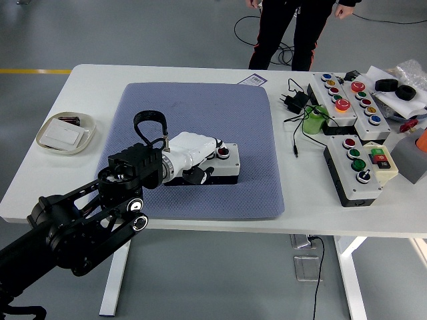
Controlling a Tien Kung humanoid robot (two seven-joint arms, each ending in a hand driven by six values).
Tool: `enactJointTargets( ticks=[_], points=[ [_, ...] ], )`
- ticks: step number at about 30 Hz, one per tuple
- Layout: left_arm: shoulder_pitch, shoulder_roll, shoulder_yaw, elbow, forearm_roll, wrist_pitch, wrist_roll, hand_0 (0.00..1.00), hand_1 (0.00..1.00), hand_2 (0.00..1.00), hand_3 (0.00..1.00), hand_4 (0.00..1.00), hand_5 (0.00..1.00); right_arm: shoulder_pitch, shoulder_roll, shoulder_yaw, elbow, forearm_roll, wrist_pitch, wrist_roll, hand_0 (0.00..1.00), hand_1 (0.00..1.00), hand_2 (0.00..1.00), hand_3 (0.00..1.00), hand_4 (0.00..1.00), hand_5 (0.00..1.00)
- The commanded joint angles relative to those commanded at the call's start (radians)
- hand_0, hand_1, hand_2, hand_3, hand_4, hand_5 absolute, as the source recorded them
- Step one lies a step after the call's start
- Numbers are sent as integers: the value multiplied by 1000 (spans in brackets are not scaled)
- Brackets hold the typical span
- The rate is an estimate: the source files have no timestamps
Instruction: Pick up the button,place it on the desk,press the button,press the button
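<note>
A small button box point(229, 169), white on top with black sides, lies on the blue mat point(200, 93) near the mat's middle. Its red button point(222, 153) shows at the right end; the green button seen earlier is hidden under my hand. My left hand point(205, 162), white with black fingertips, lies on top of the box's left part. Its fingers point(215, 147) stretch flat toward the red button and the thumb point(194, 177) hangs down the front side. The hand grasps nothing. My right arm is out of the picture.
Three larger button panels point(347, 97) point(357, 170) sit at the table's right, with a power adapter and cable point(293, 101) and a green object point(313, 122) beside them. A white dish point(65, 135) stands at the left. A person point(293, 33) stands beyond the far edge.
</note>
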Motion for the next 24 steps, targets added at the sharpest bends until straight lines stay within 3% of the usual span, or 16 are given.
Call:
enactJointTargets(
  ticks=[9,14,17,19,20,24],
  points=[
    [-1,1,2,4,10,-39,11,138,2,42,791,500,2,0,1,3,0,0,-1,-1,644,535,621,614,264,289],
    [0,2,0,2,11,-37,13,140,2,43,791,503,2,0,1,3,0,-1,-1,-1,644,535,620,614,264,289],
    [1,3,-1,-11,25,5,20,140,2,43,791,503,2,-1,0,3,0,-1,-1,0,644,535,620,614,264,289],
    [3,3,-1,-21,53,59,31,140,2,43,791,503,2,-1,0,3,0,-2,-1,0,644,535,620,614,264,289],
    [4,3,-2,-32,53,94,47,194,31,76,824,480,2,-1,1,4,0,-1,-1,0,644,535,621,615,265,289],
    [7,5,-10,-55,41,167,64,194,31,76,824,480,2,-2,1,3,0,0,-1,0,644,535,621,615,265,289]
  ],
)
